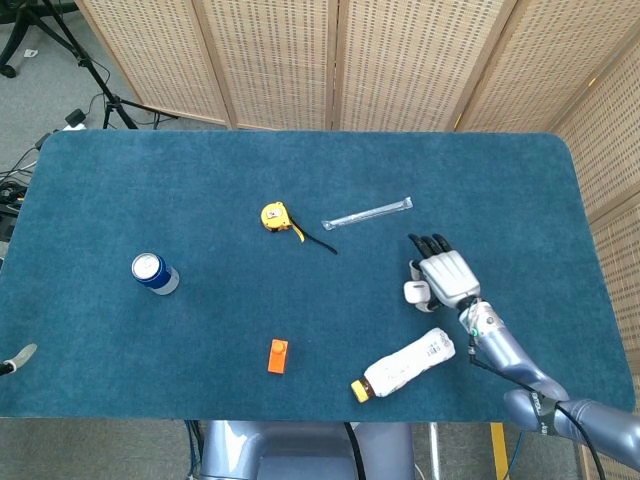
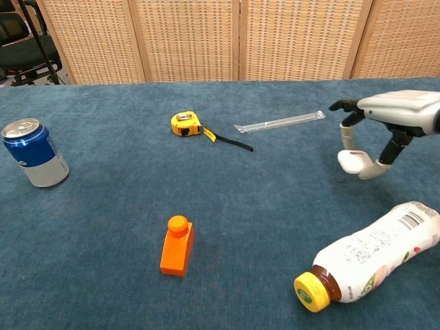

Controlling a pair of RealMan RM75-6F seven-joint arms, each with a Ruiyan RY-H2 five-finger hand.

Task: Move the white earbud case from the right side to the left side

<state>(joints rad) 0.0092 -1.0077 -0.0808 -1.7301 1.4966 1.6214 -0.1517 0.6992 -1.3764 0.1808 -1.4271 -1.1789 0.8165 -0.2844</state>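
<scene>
My right hand (image 1: 443, 277) (image 2: 390, 118) pinches the white earbud case (image 1: 415, 292) (image 2: 353, 161) between thumb and a finger and carries it just above the blue table, right of centre. Its other fingers stretch forward, palm down. The case hangs below the palm, clear of the cloth in the chest view. Only a small grey tip of my left hand (image 1: 16, 359) shows at the far left edge of the head view, too little to tell how it stands.
A white drink bottle with a yellow cap (image 1: 403, 364) (image 2: 368, 258) lies just near of the right hand. A clear straw packet (image 1: 367, 212), yellow tape measure (image 1: 276, 216), orange block (image 1: 278, 355) and blue can (image 1: 154, 272) are spread across the blue table (image 1: 200, 180).
</scene>
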